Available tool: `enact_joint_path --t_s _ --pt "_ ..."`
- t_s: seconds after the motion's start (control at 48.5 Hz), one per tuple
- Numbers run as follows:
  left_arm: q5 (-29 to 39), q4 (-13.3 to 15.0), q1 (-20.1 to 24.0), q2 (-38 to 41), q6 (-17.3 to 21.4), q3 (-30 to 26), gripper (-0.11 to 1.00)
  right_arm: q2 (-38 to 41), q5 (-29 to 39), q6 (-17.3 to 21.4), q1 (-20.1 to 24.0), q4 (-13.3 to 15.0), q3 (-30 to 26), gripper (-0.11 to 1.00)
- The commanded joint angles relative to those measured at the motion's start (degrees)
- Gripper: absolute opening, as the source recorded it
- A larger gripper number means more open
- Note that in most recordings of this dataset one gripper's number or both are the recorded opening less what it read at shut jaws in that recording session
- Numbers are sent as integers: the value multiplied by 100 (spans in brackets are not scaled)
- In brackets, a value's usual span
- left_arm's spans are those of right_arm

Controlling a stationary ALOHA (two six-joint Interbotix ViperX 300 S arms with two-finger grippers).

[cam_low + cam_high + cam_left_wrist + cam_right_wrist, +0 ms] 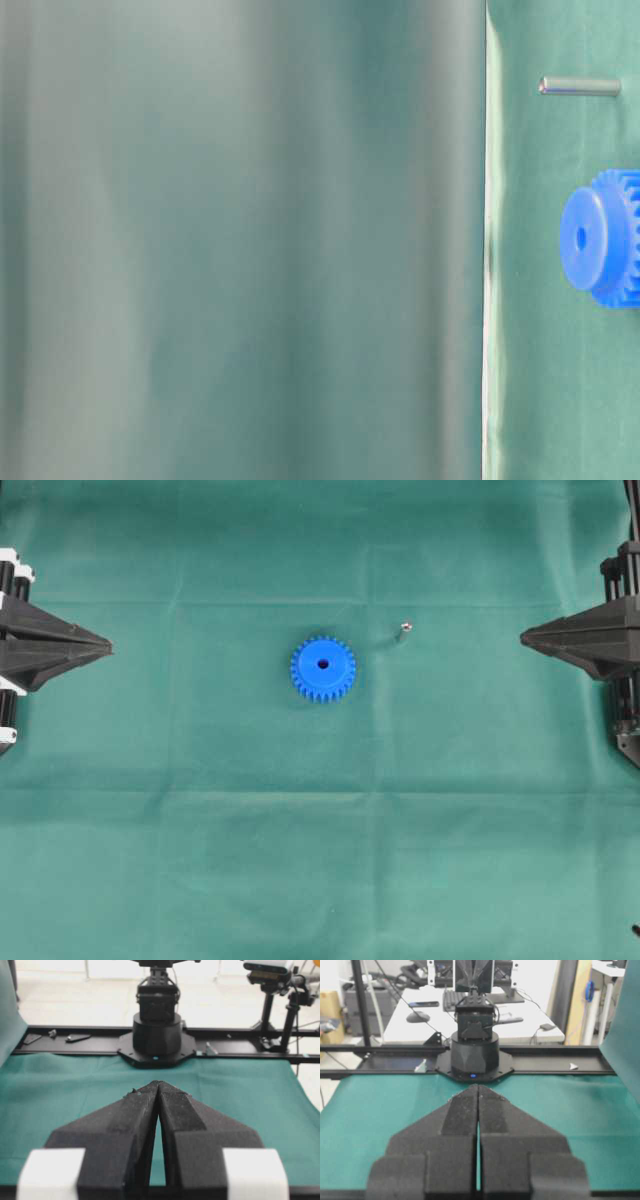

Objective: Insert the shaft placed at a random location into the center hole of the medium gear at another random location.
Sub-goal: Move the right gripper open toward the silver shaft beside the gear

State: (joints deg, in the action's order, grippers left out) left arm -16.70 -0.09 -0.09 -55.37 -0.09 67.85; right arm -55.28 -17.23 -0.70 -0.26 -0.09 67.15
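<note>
- Grippers are both sitting back at the table's edges: the left gripper (108, 643) is pointing in from the left side of the overhead view, the right gripper (524, 637) from the right.
- Left gripper is showing clenched in its wrist view (158, 1083), fingertips meeting at a point with nothing between them.
- Right gripper is looking the same in its own camera (477, 1086), jaws pressed together and gripping nothing.
- Medium gear (323, 669) is lying flat on the green cloth (200, 860) roughly midway between the two claws, well apart from each, its center hole (323, 664) facing up.
- Shaft (404, 631) is resting on the cloth just beside the gear, on the right gripper's side, apart from the teeth and closer to that claw than to the left one.
- Table-level view is catching the shaft (579, 86) standing upright near the gear (600, 238).
</note>
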Motion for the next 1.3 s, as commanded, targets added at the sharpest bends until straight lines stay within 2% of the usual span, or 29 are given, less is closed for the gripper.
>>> enact_joint_path --t_s 0.0,0.33,0.557,0.619,0.681,0.846,0.928,0.969,1.052,1.279 --pt "26 -44 18 35 -26 -202 0 18 26 44 -18 0 -88 1" --pt "79 -53 18 26 -9 -211 0 316 141 88 -334 -9 -149 1" --pt "176 -53 79 0 -18 -220 0 976 9 97 -589 -62 -97 2" --pt "176 -53 105 0 -18 -211 0 1204 -53 97 -712 -79 -88 9" --pt "176 -53 132 0 -18 -211 0 1494 -88 88 -888 -79 -88 21" --pt "176 -53 141 9 -26 -202 0 2312 -229 26 -1151 -44 -105 70" --pt "176 -53 141 9 -26 -211 0 2751 -422 26 -1222 -35 -114 89" --pt "176 -53 149 9 -26 -202 0 2962 -527 18 -1248 -35 -123 91" --pt "176 -53 149 9 -18 -202 0 3375 -773 18 -1327 -35 -123 86" --pt "176 -53 149 35 -26 -202 0 4412 -1477 18 -1556 -53 -132 87"
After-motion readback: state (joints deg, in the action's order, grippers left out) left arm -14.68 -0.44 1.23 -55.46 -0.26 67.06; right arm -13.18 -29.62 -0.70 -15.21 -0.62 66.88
